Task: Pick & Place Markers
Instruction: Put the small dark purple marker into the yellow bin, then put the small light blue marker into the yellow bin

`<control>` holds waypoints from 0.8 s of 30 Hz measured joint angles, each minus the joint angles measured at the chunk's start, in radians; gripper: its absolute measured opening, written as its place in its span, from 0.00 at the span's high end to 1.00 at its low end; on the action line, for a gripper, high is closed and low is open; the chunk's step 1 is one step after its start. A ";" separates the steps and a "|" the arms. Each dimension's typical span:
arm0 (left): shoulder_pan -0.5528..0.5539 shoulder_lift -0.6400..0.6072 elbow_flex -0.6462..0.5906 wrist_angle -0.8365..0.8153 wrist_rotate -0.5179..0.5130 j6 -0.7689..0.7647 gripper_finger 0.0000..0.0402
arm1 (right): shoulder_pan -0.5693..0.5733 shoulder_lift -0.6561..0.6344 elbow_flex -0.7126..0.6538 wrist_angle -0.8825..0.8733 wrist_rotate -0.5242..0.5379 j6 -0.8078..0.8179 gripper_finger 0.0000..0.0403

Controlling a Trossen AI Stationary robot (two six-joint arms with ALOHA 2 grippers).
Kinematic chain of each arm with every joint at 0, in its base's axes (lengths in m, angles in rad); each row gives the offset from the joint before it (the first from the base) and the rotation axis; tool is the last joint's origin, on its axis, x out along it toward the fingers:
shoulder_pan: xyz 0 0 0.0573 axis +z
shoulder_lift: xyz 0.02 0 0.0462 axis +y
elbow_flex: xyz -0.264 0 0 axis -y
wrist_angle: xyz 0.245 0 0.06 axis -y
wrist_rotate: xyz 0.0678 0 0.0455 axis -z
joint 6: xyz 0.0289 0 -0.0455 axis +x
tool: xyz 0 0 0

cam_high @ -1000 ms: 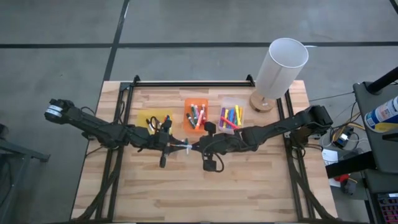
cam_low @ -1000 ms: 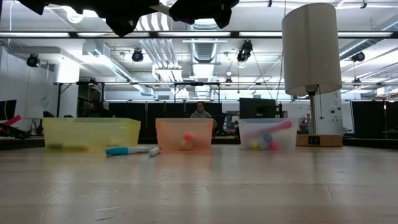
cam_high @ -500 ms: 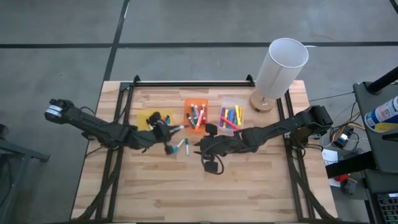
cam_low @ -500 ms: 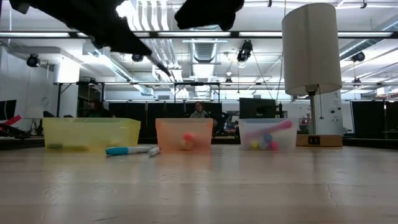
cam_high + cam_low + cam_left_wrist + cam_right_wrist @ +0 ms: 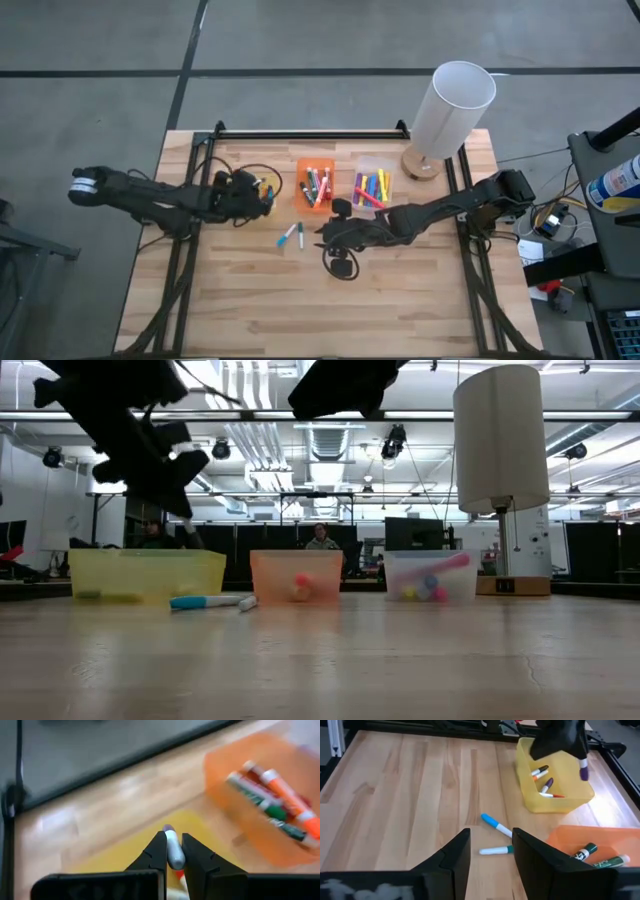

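My left gripper point(image 5: 172, 839) hovers over the yellow bin point(image 5: 246, 190), shut on a white marker with a purple cap point(image 5: 173, 851). The right wrist view shows that marker's purple end point(image 5: 583, 770) poking down above the bin. My right gripper point(image 5: 490, 851) is open above the table's middle point(image 5: 328, 236). Just ahead of it, a blue-capped marker point(image 5: 495, 825) and a teal-capped one point(image 5: 496, 850) lie flat on the wood point(image 5: 293, 237). More markers lie in the yellow bin point(image 5: 547, 785), the orange bin point(image 5: 316, 184) and the clear bin point(image 5: 371, 186). My left gripper pinches the marker's white barrel point(image 5: 174, 857) between its two fingers. The marker runs along the fingers, and its purple capped end point(image 5: 168, 828) sticks out past the fingertips. It is lifted clear, slanting down over the yellow bin.
A lamp with a tall white shade point(image 5: 450, 108) stands at the table's far right corner. The three bins sit in a row along the far side. Black frame rails point(image 5: 190, 250) run along the left and right edges. Bare wood lies on the near half.
My left gripper has carried the purple-capped marker from the table's middle toward the far left, ending over the yellow bin. The two markers on the wood have stayed put. My right gripper has barely shifted.
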 joint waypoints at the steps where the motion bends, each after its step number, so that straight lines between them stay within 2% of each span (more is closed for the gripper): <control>1: 0.022 0.000 0.000 -0.019 0.033 -0.035 0.92 | 0.000 0.000 0.000 0.000 0.000 0.001 0.67; 6: 0.067 0.003 -0.007 -0.027 0.199 -0.074 0.92 | 0.000 0.000 0.000 0.001 0.000 -0.001 0.68; 9: 0.067 0.006 -0.020 -0.022 0.239 -0.119 0.90 | 0.000 0.000 0.000 0.001 0.000 -0.001 0.69; 14: 0.067 0.006 -0.029 -0.023 0.195 -0.129 0.85 | 0.000 0.000 0.000 0.008 0.000 -0.001 0.70; 20: 0.067 0.006 -0.026 -0.016 0.193 -0.118 0.76 | 0.000 0.000 0.000 0.009 0.000 0.052 0.68; 24: 0.067 0.005 -0.011 0.039 0.199 -0.030 0.74 | 0.000 0.006 0.000 0.020 0.000 0.133 0.68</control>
